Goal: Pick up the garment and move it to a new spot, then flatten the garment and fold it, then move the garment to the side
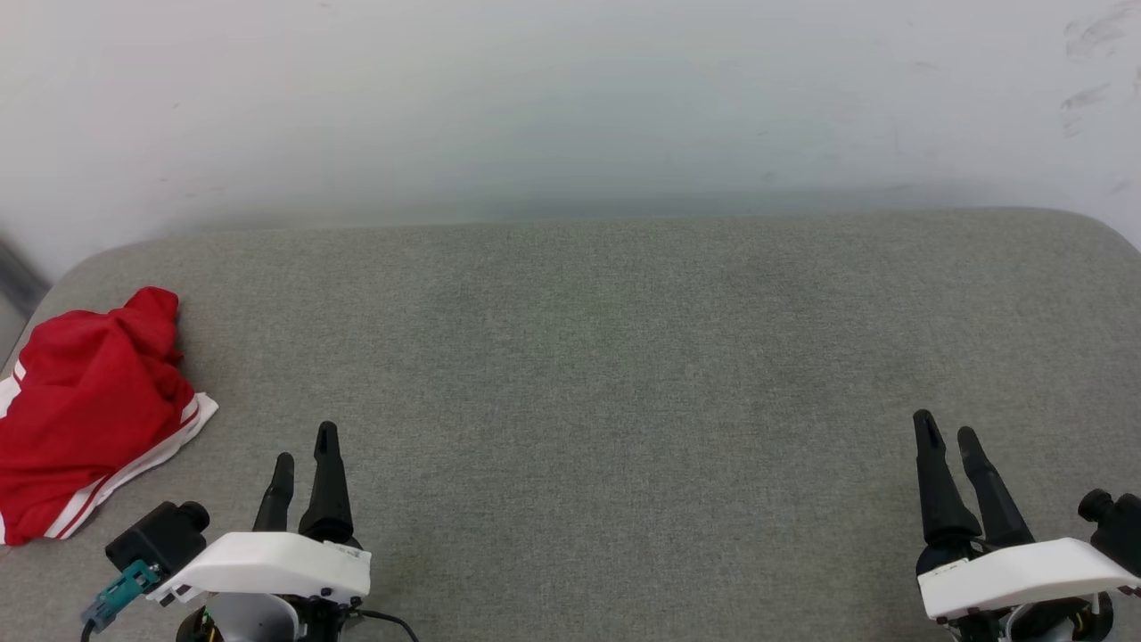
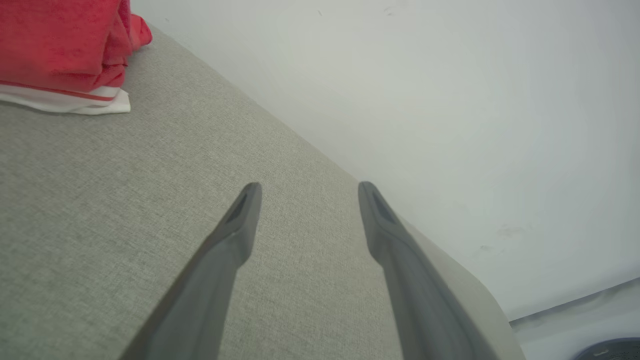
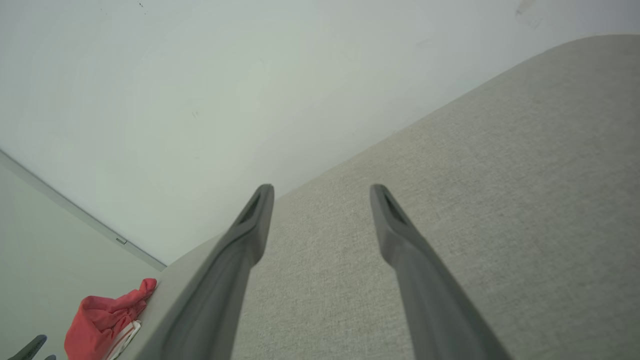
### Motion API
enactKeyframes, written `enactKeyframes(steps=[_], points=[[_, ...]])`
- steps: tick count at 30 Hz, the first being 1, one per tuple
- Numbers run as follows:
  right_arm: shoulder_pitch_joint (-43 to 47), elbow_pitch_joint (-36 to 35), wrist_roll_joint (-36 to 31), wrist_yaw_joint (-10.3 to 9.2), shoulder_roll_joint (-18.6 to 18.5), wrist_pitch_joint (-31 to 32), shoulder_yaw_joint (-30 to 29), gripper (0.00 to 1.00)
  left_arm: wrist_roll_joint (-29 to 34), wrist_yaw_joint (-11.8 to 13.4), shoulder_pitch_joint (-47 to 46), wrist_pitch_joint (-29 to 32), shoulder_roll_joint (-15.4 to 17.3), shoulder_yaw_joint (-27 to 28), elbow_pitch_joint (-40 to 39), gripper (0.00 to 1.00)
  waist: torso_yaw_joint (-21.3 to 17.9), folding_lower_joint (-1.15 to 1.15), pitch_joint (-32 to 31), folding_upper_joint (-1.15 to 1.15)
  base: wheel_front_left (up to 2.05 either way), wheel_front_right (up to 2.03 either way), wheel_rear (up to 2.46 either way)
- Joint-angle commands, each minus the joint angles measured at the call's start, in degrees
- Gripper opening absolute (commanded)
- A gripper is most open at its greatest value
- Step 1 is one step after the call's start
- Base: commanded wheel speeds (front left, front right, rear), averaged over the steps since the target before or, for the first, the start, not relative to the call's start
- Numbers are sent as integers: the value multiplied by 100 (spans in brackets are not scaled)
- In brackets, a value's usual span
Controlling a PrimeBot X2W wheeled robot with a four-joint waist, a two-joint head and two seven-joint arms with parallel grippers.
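Head view: the garment (image 1: 89, 410) lies bunched at the left edge of the grey padded surface (image 1: 588, 374), near the left gripper (image 1: 306, 444) and well apart from the right gripper (image 1: 946, 426); both stand spread and empty. Left wrist view: fingers wide, red cloth at upper left. Right wrist view: fingers apart, the heap at lower left. A shallow pinch on one loose layer could drag it off that edge

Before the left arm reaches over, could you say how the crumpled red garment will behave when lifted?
The garment lies bunched in soft folds, so it will probably hang limp. Its thin striped edge lies flat on the surface, suggesting light cloth.
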Motion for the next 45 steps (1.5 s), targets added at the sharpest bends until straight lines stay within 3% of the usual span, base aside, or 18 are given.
enactKeyframes(steps=[1, 45], points=[[-29, -119, -219, 0, -1, -76, 18, 100, 198, 30, -6, -68, 13, -34, -103, 100, 2, 0, 0, 0, 0, 0, 0], [262, -539, -2809, 0, 4, -724, 135, 100, 2798, 127, 263, -715, 18, -490, -415, 100, 63, 0, 23, 0, 0, 0, 0]])
